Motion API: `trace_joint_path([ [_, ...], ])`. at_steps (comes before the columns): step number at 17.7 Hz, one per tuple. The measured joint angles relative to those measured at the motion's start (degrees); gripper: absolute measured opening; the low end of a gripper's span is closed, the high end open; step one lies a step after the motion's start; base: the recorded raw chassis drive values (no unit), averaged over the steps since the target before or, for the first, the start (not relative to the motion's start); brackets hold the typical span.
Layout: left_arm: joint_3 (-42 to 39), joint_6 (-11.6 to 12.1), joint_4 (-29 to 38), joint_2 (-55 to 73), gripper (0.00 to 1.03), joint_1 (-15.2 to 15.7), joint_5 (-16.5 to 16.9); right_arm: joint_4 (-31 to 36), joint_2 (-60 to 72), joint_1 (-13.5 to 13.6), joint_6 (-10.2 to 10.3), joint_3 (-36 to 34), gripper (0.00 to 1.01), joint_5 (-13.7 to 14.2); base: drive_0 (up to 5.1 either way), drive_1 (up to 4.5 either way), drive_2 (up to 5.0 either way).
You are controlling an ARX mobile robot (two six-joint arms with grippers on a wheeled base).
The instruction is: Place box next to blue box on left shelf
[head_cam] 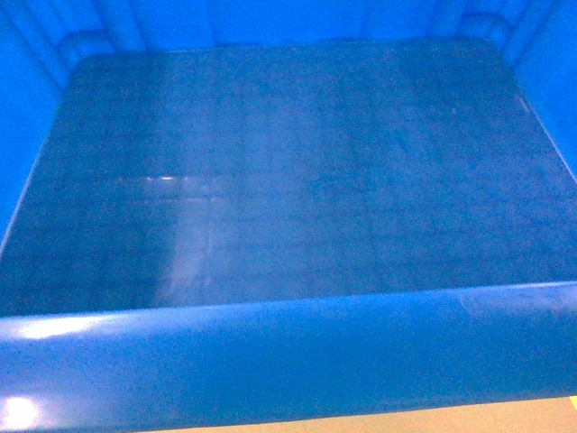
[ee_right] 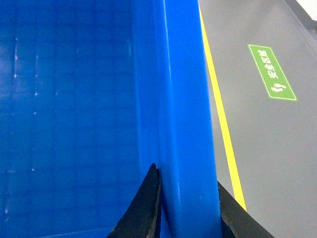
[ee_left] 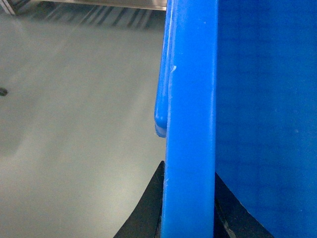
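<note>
The crate (head_cam: 288,361) is bright blue all over, its darker floor printed with a faint grid. The floor (ee_right: 267,163) is plain grey with a yellow line (ee_right: 220,119) and a green sign (ee_right: 272,72) lettered white.

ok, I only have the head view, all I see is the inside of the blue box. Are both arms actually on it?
Observer: Yes. The left gripper has its jaws either side of the box rim.
Operator: And the right?
Observer: Same: the right gripper straddles the opposite rim, one jaw inside, one outside.
Operator: Anything under it on that side?
Observer: Grey floor with a yellow line and a green sign. A metal shelf edge shows in the left wrist view.
</note>
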Motion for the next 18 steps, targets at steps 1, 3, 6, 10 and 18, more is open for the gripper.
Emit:
trace_joint_path([
  [1, 0.0, 0.0, 0.1, 0.0, 0.11, 0.0, 0.0, 0.0, -0.1, 0.0, 0.0, 0.0, 0.16, 0.0, 0.1, 4.22, -4.0],
  [3, 0.0, 0.0, 0.0, 0.0, 0.11, 0.0, 0.1, -0.2, -0.1, 0.0, 0.0, 0.0, 0.16, 0.0, 0.1, 4.19, -4.0],
  [6, 0.0, 0.0, -0.1, 0.0, 0.11, 0.0, 0.0, 0.0, 0.0, 0.0, 0.0, 0.0, 0.16, 0.0, 0.0, 4.11, -4.1],
  [10, 0.0, 0.0, 0.0, 0.0, 0.11, 0.0, 0.0, 0.0, 0.0, 0.0, 0.0, 0.0, 0.16, 0.0, -0.2, 3.94, -4.2],
  [18, 0.0, 0.0, 0.0, 0.0, 0.11, 0.0, 0.0, -0.2, -0.2, 0.0, -0.1, 0.0, 0.16, 0.0, 0.0, 4.06, -4.1],
])
